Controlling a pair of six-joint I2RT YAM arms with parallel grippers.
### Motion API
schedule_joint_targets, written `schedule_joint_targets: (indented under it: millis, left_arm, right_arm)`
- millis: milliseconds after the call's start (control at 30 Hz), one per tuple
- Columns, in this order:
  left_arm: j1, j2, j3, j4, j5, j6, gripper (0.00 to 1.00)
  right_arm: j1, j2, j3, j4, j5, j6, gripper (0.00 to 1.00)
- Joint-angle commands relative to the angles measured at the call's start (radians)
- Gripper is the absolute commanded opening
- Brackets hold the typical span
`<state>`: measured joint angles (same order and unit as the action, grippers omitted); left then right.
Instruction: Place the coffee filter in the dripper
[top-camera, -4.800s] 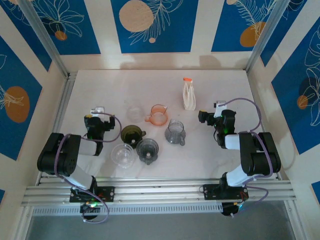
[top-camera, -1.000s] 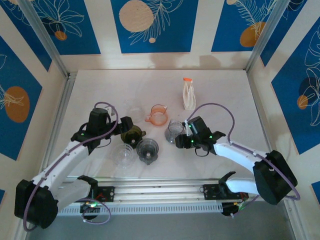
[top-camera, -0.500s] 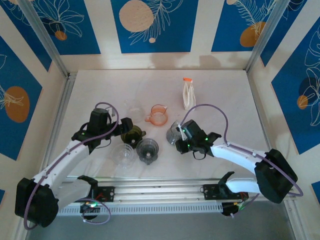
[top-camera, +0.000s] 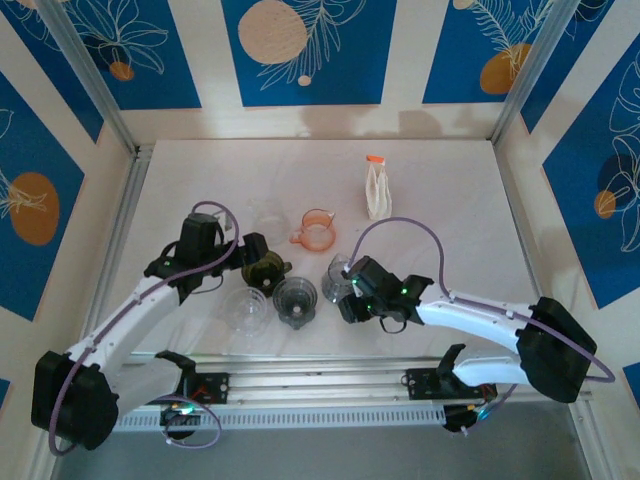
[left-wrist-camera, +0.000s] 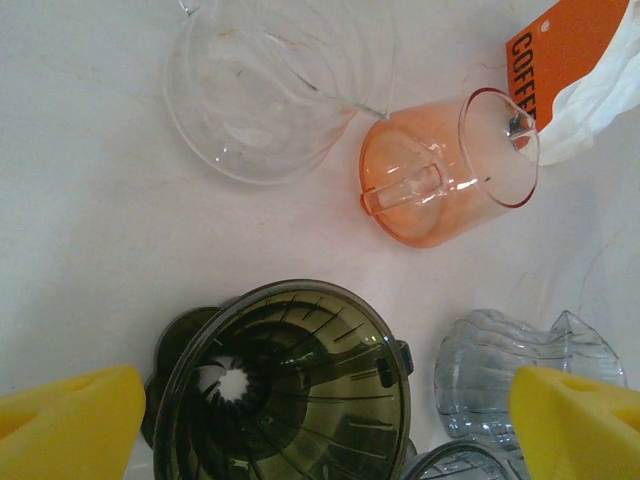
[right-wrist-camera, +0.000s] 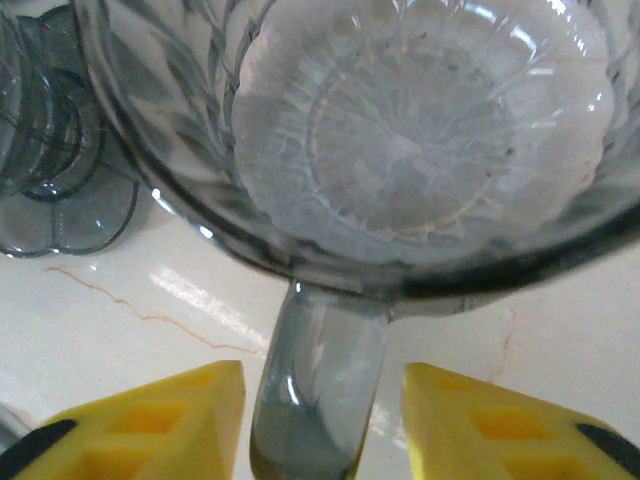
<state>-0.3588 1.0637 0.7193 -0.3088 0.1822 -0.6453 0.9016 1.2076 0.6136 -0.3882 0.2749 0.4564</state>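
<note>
Since half a second ago the right arm has swung nearer and to the left, and the grey ribbed jug (top-camera: 337, 270) has slid with it, away from its old spot and closer to the smoky dripper (top-camera: 295, 298). The right tool (right-wrist-camera: 322, 420) now sits with its yellow fingers apart, one on each side of that jug's handle, and a thin gap shows on both sides. The left arm has barely moved. The left tool (left-wrist-camera: 320, 425) is spread wide, with its pads at the two lower corners of the left wrist view and the olive dripper (left-wrist-camera: 285, 390) upright between them, untouched.

The coffee filter pack (top-camera: 377, 190) has not shifted. It stands far back on the table (top-camera: 450, 200), well apart from both tools, and no filter lies in any dripper. In the left wrist view its orange label reads "COFFE" in black capitals before the frame cuts it off, and white filter paper bulges just beside the orange jug (left-wrist-camera: 445, 165).
</note>
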Motion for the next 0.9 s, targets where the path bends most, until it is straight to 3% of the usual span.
schedule_joint_targets:
  millis: [0, 333, 667, 867]
  left_arm:
    - [-0.006, 0.000, 0.042, -0.030, 0.017, 0.007, 0.94]
    - [-0.006, -0.076, 0.071, -0.079, -0.004, 0.012, 0.95]
    - [-0.006, -0.178, 0.035, -0.144, -0.016, 0.020, 0.95]
    - [-0.005, -0.235, 0.022, -0.166, -0.001, 0.018, 0.96]
  right_arm:
    - [0.014, -0.062, 0.038, -0.055, 0.043, 0.015, 0.55]
    - [0.157, -0.235, 0.071, -0.121, 0.088, 0.122, 0.61]
    - [0.368, -0.080, 0.113, -0.062, 0.234, 0.254, 0.62]
    - [0.373, 0.021, 0.160, -0.059, 0.312, 0.477, 0.64]
